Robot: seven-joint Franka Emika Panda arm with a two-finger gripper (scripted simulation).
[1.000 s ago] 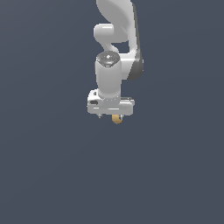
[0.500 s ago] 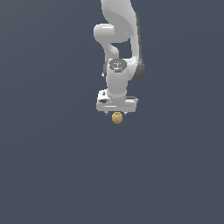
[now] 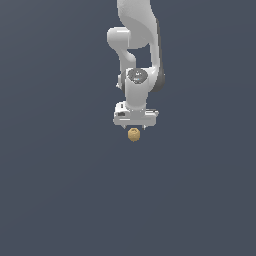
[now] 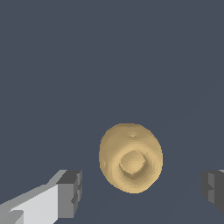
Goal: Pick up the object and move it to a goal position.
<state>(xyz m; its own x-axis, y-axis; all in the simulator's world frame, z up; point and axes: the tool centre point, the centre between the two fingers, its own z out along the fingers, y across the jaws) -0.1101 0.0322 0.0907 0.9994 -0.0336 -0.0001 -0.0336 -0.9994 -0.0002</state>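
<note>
The object (image 3: pixel 133 134) is a small tan-brown egg-shaped lump lying on the dark grey floor, directly under the white hand. In the wrist view the object (image 4: pixel 130 157) shows its darker dimple facing the camera. My gripper (image 4: pixel 142 189) is open, with one dark-padded finger (image 4: pixel 70 192) on one side of the object and the other finger (image 4: pixel 214 186) on the opposite side, both apart from it. In the exterior view the gripper (image 3: pixel 134 128) hovers just over the object, and its fingers are hard to make out there.
A plain dark grey surface (image 3: pixel 60 190) stretches all around. The white arm (image 3: pixel 137 45) rises above the hand towards the exterior view's top edge.
The hand has shifted slightly to the exterior view's right and its wrist has turned. More of the object now shows beneath it. The object itself has stayed in place.
</note>
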